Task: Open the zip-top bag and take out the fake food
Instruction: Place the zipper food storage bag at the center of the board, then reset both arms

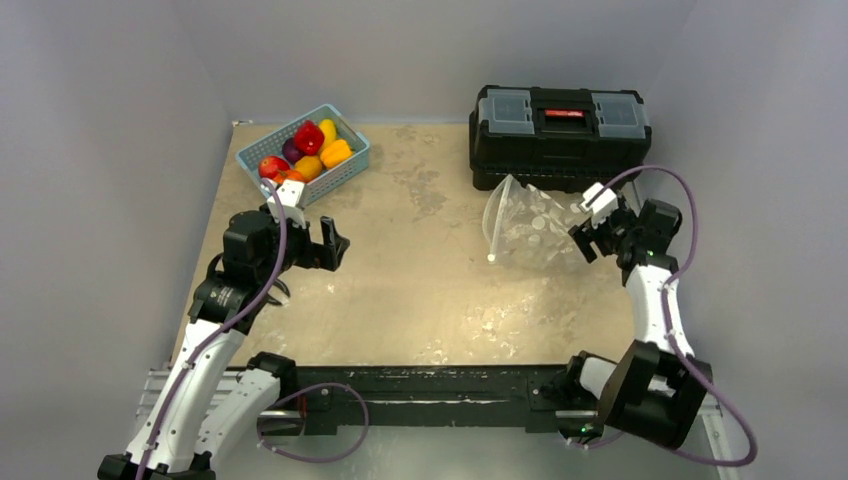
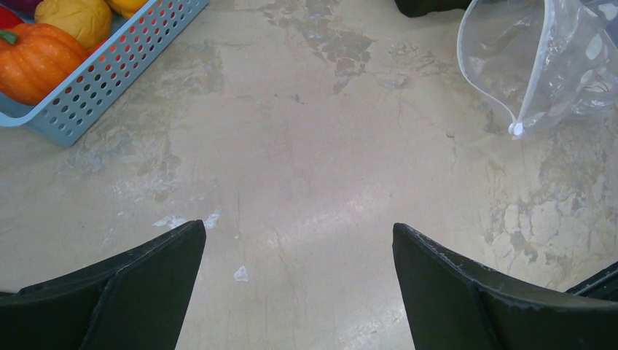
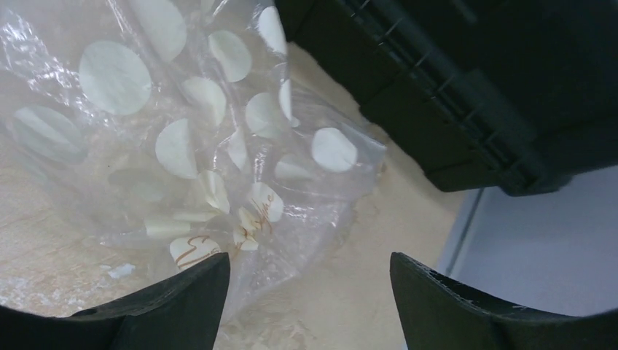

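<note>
- Zip-top bag [image 1: 530, 228] lies on surface [image 1: 420, 290] by black toolbox [image 1: 560, 125]. Mouth open, no food seen inside.
- Fake food [image 1: 308, 140] sits in blue basket [image 1: 340, 180], far left corner.
- Right end effector [image 3: 310, 270] at bag's shut end, jaws apart, gripping nothing.
- Left end effector [image 2: 299, 248] wide open, empty, over bare surface.
- Step, my guess: let go of bag. Job looks about done.
- Next: lift right arm away, don't snag plastic.

Thin, clear, crinkly plastic film with matt white dots on the zip-top bag [image 1: 530, 228]. Glossy moulded plastic on the fake food [image 1: 308, 140]. Light-blue perforated plastic for the basket [image 2: 109, 79]. Matt black ribbed hard plastic on the toolbox [image 1: 560, 142]. Worn, blotchy, matt beige surface on the desk [image 1: 420, 280], flaked pale in patches.
</note>
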Controlling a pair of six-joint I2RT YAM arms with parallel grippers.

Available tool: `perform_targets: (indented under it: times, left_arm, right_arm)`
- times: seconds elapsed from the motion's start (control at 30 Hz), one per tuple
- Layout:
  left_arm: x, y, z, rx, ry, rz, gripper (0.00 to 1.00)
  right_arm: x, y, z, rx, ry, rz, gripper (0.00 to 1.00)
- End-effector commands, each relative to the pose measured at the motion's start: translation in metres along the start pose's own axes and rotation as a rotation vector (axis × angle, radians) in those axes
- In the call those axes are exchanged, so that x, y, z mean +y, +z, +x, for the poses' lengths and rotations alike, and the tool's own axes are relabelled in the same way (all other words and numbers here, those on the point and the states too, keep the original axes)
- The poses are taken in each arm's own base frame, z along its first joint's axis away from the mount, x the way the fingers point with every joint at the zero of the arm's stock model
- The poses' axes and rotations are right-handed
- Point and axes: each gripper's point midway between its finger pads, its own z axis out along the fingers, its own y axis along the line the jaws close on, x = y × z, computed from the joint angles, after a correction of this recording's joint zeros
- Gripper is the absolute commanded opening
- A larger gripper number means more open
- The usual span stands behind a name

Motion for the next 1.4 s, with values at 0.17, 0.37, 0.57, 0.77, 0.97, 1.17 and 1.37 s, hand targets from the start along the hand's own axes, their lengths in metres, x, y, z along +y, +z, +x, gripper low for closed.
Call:
perform_targets:
  times: [0.17, 0.37, 0.57, 0.77, 0.97, 1.17, 1.37]
  left_arm:
    - [0.001, -0.002, -0.014, -0.046, 0.033, -0.006, 1.00]
    - [0.002, -0.007, -0.004, -0.059, 0.036, -0.008, 1.00]
    - [0.018, -0.027, 0.002, -0.230, 0.027, -0.093, 1.00]
    - [0.027, -0.028, 0.006, -0.190, 0.029, -0.148, 1.00]
    - [0.025, -0.027, 0.008, -0.157, 0.038, -0.135, 1.00]
    - [0.024, -0.028, 0.008, -0.166, 0.038, -0.134, 1.00]
    - [0.018, -0.030, 0.006, -0.175, 0.033, -0.099, 1.00]
  right_arm:
    - [0.003, -0.073, -0.079, -0.272, 0.023, 0.074, 0.99]
    - [-0.005, -0.111, -0.118, -0.408, 0.297, 0.184, 0.99]
    - [-0.026, -0.124, -0.104, -0.451, 0.538, 0.400, 0.99]
    - [-0.004, -0.131, -0.119, -0.495, 0.447, 0.306, 0.99]
    - [-0.010, -0.145, -0.119, -0.540, 0.520, 0.394, 0.99]
    - [-0.026, -0.164, -0.121, -0.603, 0.637, 0.513, 0.99]
    - [-0.033, -0.172, -0.120, -0.623, 0.663, 0.569, 0.99]
